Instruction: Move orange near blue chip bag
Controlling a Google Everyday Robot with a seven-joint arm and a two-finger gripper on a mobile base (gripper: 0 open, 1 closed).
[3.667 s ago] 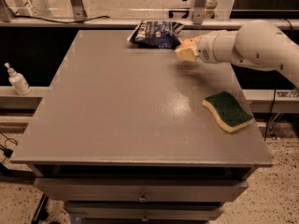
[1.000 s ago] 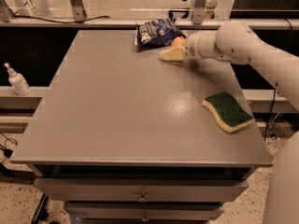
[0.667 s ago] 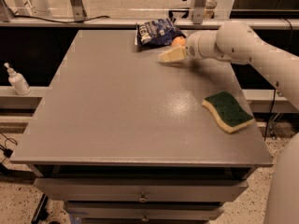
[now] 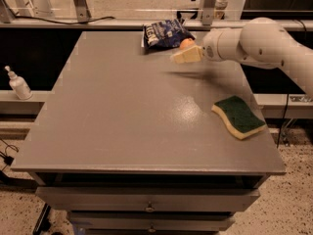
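The blue chip bag (image 4: 164,33), crinkled dark foil with white lettering, lies at the table's far edge, right of centre. The orange (image 4: 186,44) is a small round fruit just right of the bag's near corner, close to it. My gripper (image 4: 184,56), cream-coloured on a white arm that reaches in from the right, hangs directly in front of the orange and covers its lower part. The gripper's shadow (image 4: 188,75) falls on the table a little nearer to me, so the gripper is off the surface. The orange rests on the table and is not in the gripper.
A green and yellow sponge (image 4: 239,116) lies near the grey table's (image 4: 122,121) right edge. A white pump bottle (image 4: 18,84) stands on a ledge to the left. Metal frame legs (image 4: 80,1) stand behind the table. Drawers (image 4: 146,202) sit under the front edge.
The gripper has moved slightly to the right. The orange still shows above the gripper. The bag and sponge have not moved.
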